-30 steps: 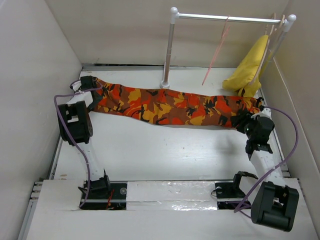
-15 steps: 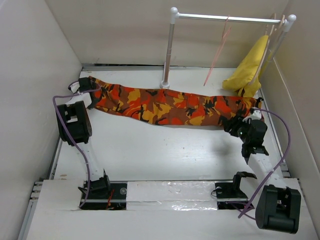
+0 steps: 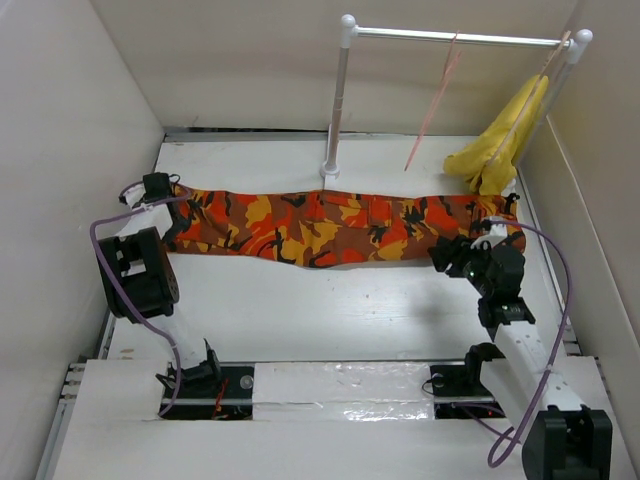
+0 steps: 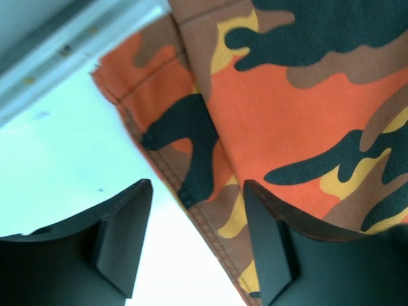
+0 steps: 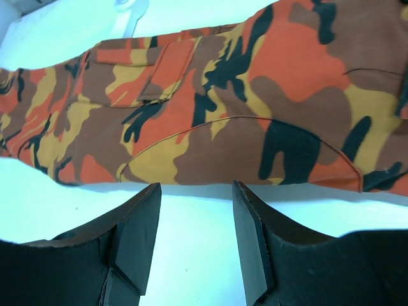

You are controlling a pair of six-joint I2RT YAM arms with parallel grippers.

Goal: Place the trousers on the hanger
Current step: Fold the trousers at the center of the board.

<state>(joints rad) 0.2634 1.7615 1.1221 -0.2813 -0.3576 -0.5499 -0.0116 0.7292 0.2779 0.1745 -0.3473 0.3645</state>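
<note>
Lying flat, trousers [image 3: 330,225]; hanger [image 3: 431,108] on rail [image 3: 450,38].

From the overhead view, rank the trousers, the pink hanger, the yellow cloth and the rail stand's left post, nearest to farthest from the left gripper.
From the left gripper:
1. trousers, right beside it, stretching away to the right.
2. rail stand's left post, far centre.
3. pink hanger, hanging on the rail, further right.
4. yellow cloth, far-right corner.
</note>
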